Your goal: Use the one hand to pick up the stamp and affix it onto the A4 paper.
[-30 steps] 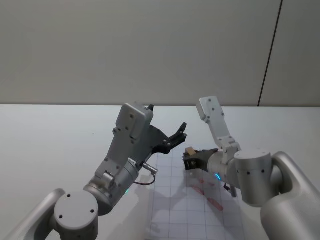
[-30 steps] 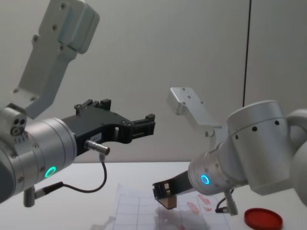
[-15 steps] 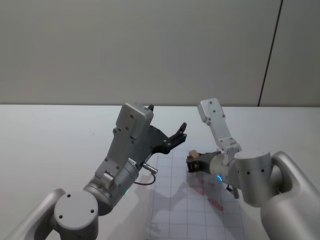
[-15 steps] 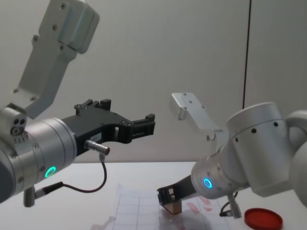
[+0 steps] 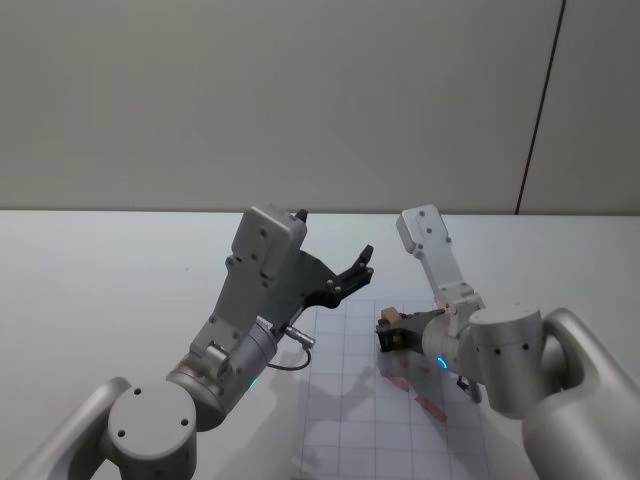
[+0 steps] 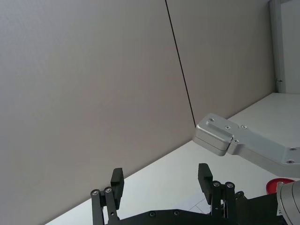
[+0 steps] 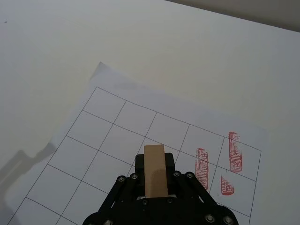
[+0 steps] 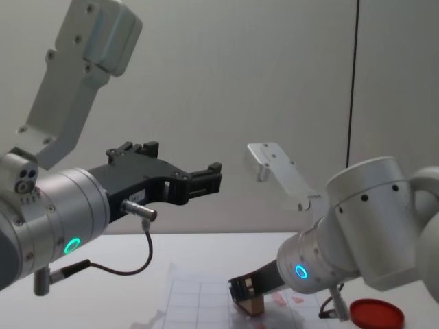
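stamp (image 7: pixel 154 174) | clamped in right gripper (image 5: pixel 392 336) fingers, end-down above an unmarked A4 paper (image 7: pixel 117 136) square, apparently ready to press | left gripper (image 6: pixel 160 177) parked aloft, fingers apart

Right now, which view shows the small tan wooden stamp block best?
Right wrist view: the small tan wooden stamp block sits central, clamped in the right pincer over the white gridded A4 paper. Head view shows a small tan corner; chest view, its lower end near the sheet.
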